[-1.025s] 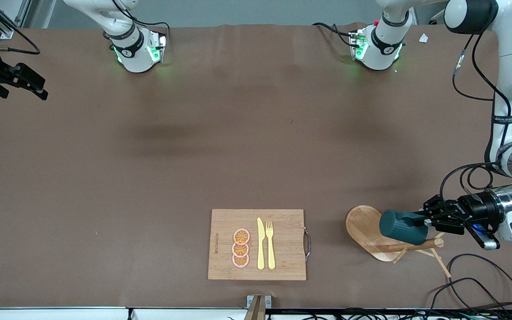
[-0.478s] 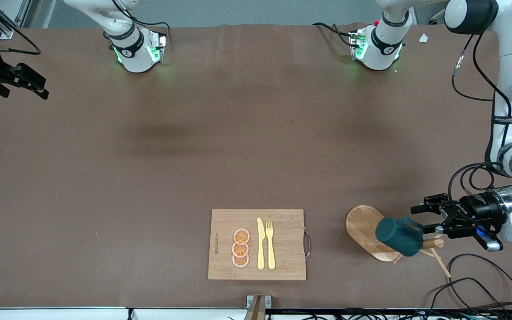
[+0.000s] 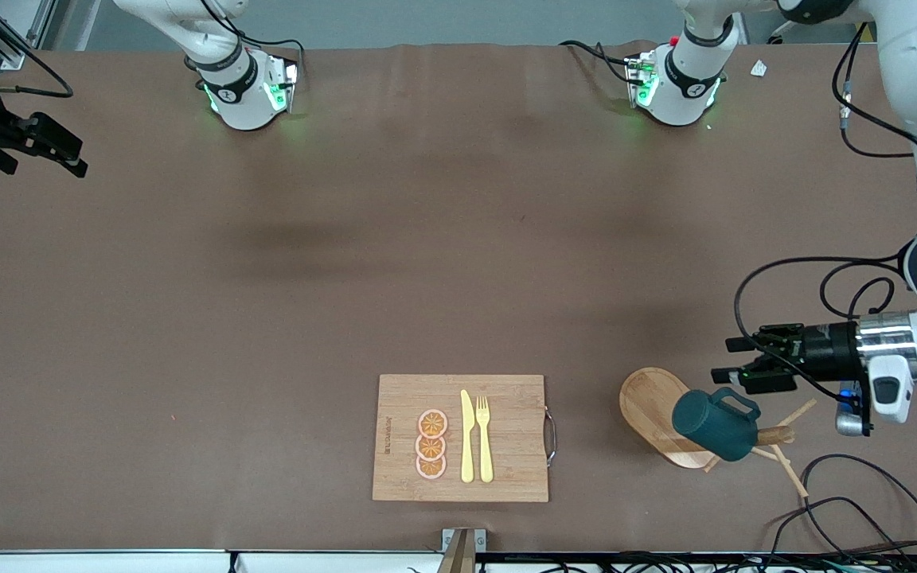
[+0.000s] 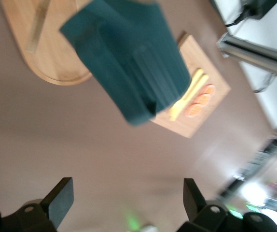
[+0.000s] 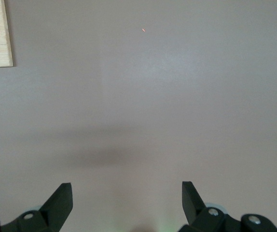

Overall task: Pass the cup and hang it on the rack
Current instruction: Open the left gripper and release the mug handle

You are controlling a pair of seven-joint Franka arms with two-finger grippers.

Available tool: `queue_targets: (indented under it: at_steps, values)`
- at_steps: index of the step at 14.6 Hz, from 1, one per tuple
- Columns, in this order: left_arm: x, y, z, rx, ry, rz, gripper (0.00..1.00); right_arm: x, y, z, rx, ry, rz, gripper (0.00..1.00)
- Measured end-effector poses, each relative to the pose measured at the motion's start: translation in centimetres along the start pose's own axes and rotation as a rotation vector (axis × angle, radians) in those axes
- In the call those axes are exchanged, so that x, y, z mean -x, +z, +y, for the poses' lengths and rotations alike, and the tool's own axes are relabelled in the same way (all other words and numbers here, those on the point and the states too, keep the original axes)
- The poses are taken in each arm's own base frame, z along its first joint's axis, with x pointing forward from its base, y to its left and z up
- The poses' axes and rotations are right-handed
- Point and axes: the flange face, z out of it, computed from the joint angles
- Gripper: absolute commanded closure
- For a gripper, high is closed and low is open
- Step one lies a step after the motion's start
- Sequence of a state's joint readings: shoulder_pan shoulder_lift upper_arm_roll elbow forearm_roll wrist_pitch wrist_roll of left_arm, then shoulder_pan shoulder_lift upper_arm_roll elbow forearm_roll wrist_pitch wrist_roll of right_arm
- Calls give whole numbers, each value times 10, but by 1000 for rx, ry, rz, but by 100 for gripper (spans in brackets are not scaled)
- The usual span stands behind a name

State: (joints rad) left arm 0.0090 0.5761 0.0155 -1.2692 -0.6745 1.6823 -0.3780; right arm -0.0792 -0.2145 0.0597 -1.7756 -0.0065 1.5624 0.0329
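Observation:
The dark teal cup hangs tilted on a peg of the light wooden rack, near the left arm's end of the table. In the left wrist view the cup fills the middle, over the rack's oval base. My left gripper is open and empty, apart from the cup, just above the rack's pegs. Its fingers stand wide apart in the left wrist view. My right gripper waits open at the right arm's end of the table, with only bare table between its fingers.
A bamboo cutting board near the front camera bears three orange slices, a yellow knife and a yellow fork. Black cables lie beside the rack near the table's front edge.
My left gripper opened, let go of the cup and drew back and up from the rack. The cup dropped a little and now hangs tilted on the peg. The right arm stayed still.

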Motion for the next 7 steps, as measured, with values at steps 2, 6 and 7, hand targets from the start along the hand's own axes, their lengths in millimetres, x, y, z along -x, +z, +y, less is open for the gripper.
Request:
queue_targets:
  at_steps: [2,6,7]
  values:
    - [29,-11,22,-192,100,101,0,0,-2,-2,0,-3,5,0]
    - [95,-38,58,-475,245,218,0,-1,-1,-2,0,-4,0,0]
    - [108,-48,61,-503,270,219,0,-2,-2,-2,0,-5,2,0]
